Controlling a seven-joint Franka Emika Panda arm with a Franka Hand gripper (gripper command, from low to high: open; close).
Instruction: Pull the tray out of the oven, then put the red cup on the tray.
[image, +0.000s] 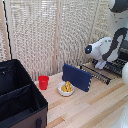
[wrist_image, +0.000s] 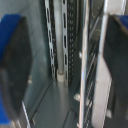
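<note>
The red cup (image: 43, 81) stands upright on the wooden table, beside the black case. At the exterior view's right edge, the arm's white hand (image: 100, 50) reaches toward the dark oven (image: 119, 65), which is mostly hidden behind it. In the wrist view my gripper (wrist_image: 62, 65) is open inside the oven. Its blue-padded fingers (wrist_image: 12, 70) stand far apart at both sides of the picture. A metal bar of the tray (wrist_image: 85, 60) runs between them, closer to one finger, and neither finger touches it. Behind it are the oven's slotted wall (wrist_image: 49, 40) and a pale heating rod (wrist_image: 64, 45).
A large black fabric case (image: 17, 97) fills the exterior view's left. A small white bowl (image: 65, 89) with yellow pieces sits beside a navy panel (image: 77, 76) on a thin wire stand (image: 97, 74). A woven screen stands behind the table.
</note>
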